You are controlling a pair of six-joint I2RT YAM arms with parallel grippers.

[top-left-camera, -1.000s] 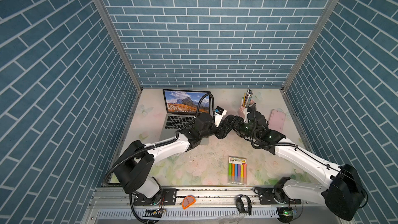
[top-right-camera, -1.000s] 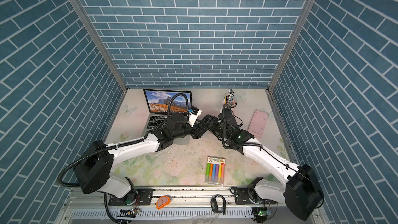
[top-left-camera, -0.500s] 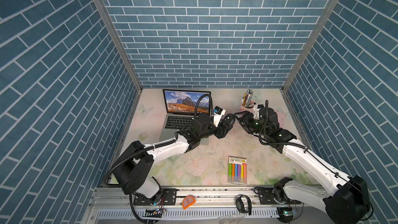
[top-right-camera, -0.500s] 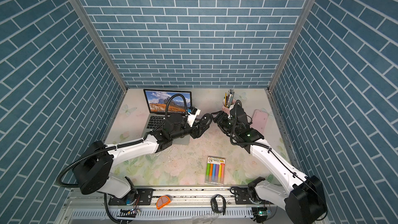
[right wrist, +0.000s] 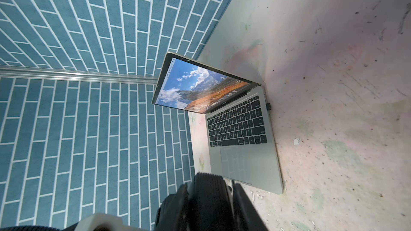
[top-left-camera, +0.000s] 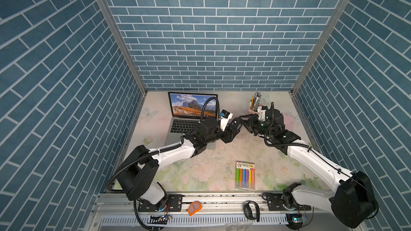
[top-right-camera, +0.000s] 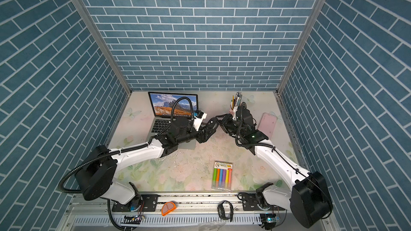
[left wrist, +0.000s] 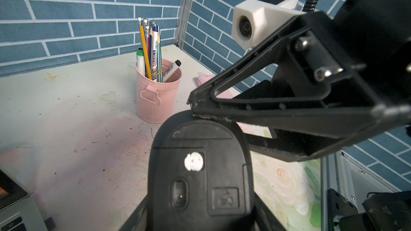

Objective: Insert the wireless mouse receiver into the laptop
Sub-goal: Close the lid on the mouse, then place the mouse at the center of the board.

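We see left fingers (left wrist: 135, 218) clamped on mouse (left wrist: 200, 174); right fingers (left wrist: 289, 113) at its tip, can't tell their grip; receiver (right wrist: 268, 106) against laptop (right wrist: 244, 161) edge, well away.

Laptop (top-left-camera: 182, 126) partly behind left arm (top-left-camera: 175, 155)

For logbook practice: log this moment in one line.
left gripper: holds black mouse | right gripper: astride its tip | receiver: in laptop
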